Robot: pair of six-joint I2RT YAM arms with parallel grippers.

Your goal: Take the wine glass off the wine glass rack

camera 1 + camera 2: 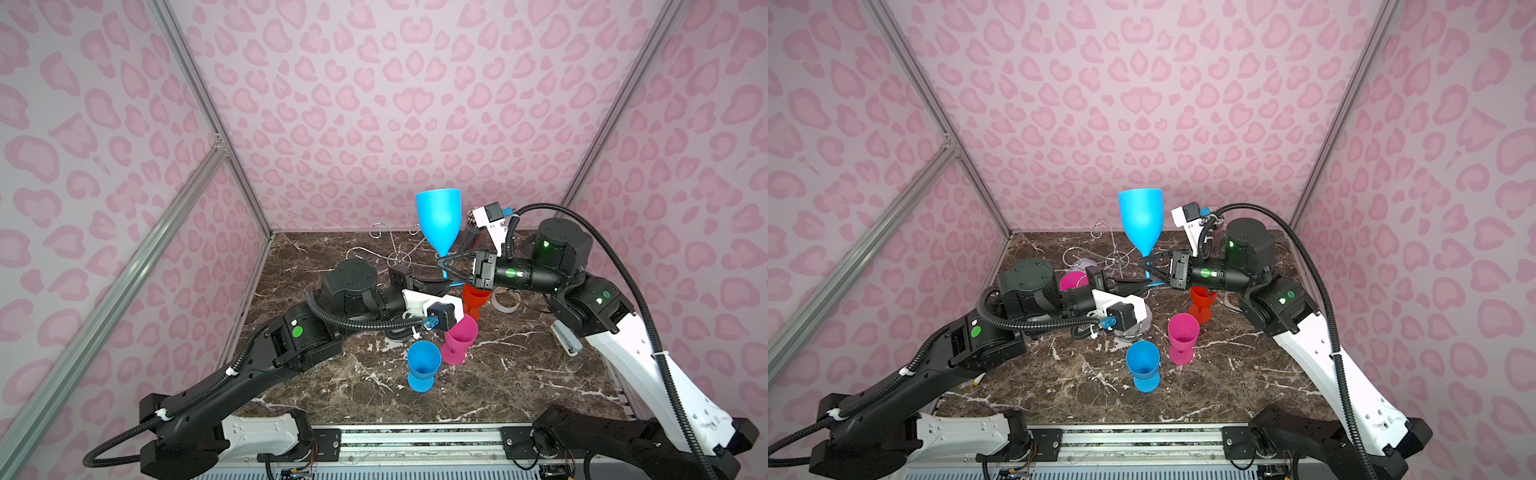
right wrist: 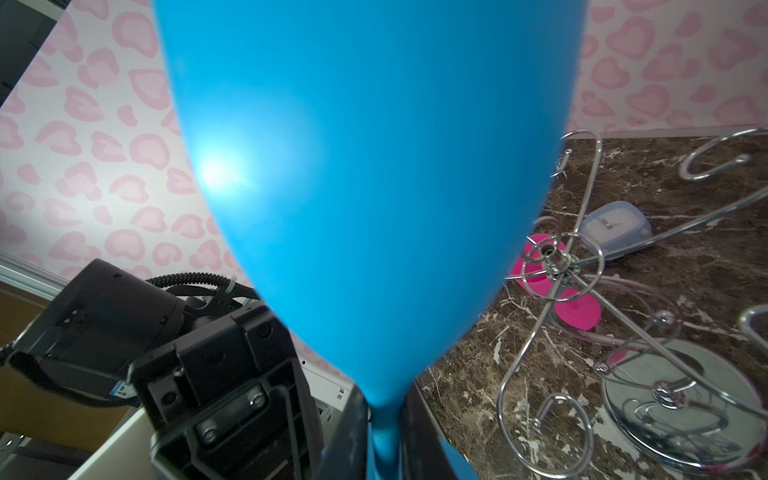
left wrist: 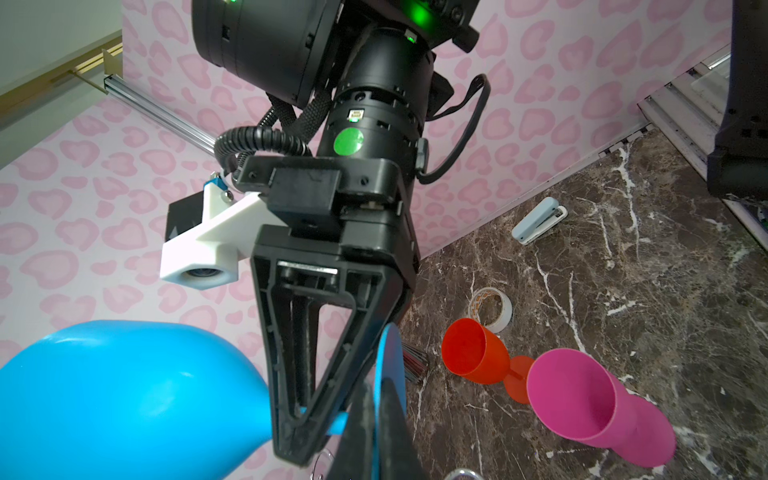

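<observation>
- blue wine glass (image 1: 439, 220) is in the air, bowl up, in the centre of both top views (image 1: 1140, 220). It fills most of the right wrist view (image 2: 374, 166).
- right gripper (image 1: 441, 263) reaches in from the right of frame and is clenched on the thin stem just under the bowl. The right wrist view shows its fingers (image 2: 353, 424) flush on both sides of the stem. Likely reason: the stem is the narrow part, and the bowl flares above the pinch, so the glass can't slip down.
- left gripper (image 1: 449, 285) sits lower, coming from the left of frame, clamped tight on the rim of the round foot. In the left wrist view the blue foot disc stands edge-on between its fingers (image 3: 392, 436).
- Two grips on one glass reads as a hand-over or a steadying hold; can't tell which.
- wine glass rack (image 1: 400, 261) stands just left of the stem in the top views and on the right of the right wrist view (image 2: 552, 253). Its scroll arms are near, but the foot sits on none of them, so the glass looks already off.
- pink goblet (image 1: 459, 336), blue goblet (image 1: 422, 365) and orange goblet (image 1: 473, 301) are on the marble table (image 1: 519, 374), lower centre, clear of the rack. There is open room for a set-down.
- Risk: with both claws clamped, pulling apart would strain the stem, so one should let go first.
</observation>
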